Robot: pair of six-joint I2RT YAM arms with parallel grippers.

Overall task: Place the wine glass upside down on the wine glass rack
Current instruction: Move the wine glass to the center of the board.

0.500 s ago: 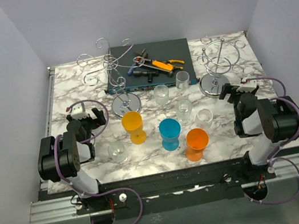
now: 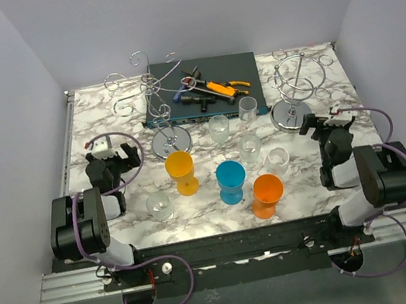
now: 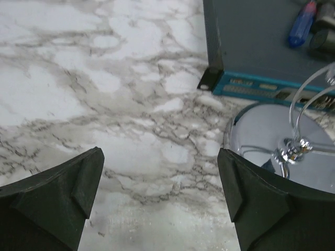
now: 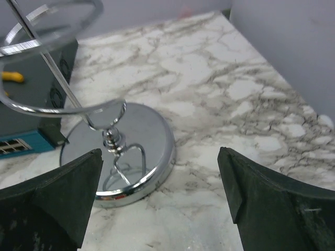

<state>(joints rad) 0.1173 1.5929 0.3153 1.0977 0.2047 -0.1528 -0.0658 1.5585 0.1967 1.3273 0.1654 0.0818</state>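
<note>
Several clear wine glasses [image 2: 249,146] stood mid-table beside three coloured goblets [image 2: 231,178], between the left rack [image 2: 166,140] and right rack [image 2: 289,113]. I saw my left gripper [image 3: 159,157] and right gripper [image 4: 159,157] spread wide, empty, each facing a rack's base.

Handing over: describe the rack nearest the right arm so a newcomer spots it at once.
Find the dark box with tools at the back of the marble table. Just right of it stands a wire rack on a round chrome base. The other rack stands in front of the box.
</note>
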